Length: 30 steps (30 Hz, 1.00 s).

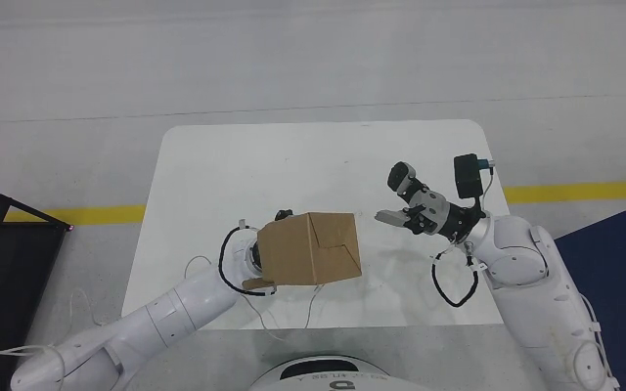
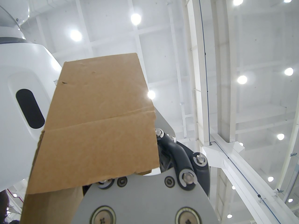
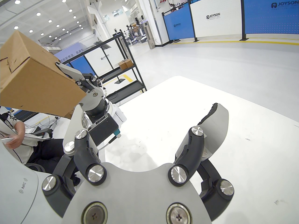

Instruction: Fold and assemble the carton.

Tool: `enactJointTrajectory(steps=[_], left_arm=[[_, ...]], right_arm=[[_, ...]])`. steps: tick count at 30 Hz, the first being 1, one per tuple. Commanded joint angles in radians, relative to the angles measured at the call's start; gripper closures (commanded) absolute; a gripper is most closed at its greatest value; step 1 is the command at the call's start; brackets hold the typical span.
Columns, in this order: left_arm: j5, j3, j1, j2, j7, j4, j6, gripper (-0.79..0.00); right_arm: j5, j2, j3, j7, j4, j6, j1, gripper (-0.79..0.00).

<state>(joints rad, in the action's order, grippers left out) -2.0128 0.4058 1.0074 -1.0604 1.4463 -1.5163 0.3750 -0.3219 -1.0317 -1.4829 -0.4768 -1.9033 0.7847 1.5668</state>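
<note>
The carton (image 1: 311, 246) is already squared up into a box, so the step in hand looks like closing what is left of the flaps rather than opening the blank. The left hand (image 3: 80, 83) is clamped on the carton's end wall, with 1 finger lying flat along a side panel. It holds the box tilted and clear of the worktop (image 1: 245, 166), over the near half and somewhat toward the left edge. The right hand (image 1: 395, 198) hangs beside it toward the right edge, apart from the cardboard, its 2 fingers spread wide and gripping nothing.

The next move probably calls for the right hand to come across to the face turned toward it and press or tuck the flaps there. The left hand would have to keep the box steady against that push, since the box has no support underneath.

The carton is plain brown corrugated board. The face toward the right hand shows folded flaps meeting along creased seams. At the end by the left hand, 1 flap sticks out loose, with a crease running across the panel. Whether that end is closed, I cannot tell.
</note>
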Motion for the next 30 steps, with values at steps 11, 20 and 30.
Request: enactJointTrajectory(steps=[11,20,30], left_arm=[[0.0,0.0,0.0,0.0,0.0,0.0,0.0,0.0],[0.293,0.159,-0.014,0.058,-0.384,0.072,-0.035,0.0],[1.001,0.271,-0.144,0.148,-0.687,-0.09,0.28,0.0]], right_arm=[[0.0,0.0,0.0,0.0,0.0,0.0,0.0,-0.785],[0.0,0.0,0.0,0.0,0.0,0.0,0.0,-0.785],[0.0,0.0,0.0,0.0,0.0,0.0,0.0,-0.785]])
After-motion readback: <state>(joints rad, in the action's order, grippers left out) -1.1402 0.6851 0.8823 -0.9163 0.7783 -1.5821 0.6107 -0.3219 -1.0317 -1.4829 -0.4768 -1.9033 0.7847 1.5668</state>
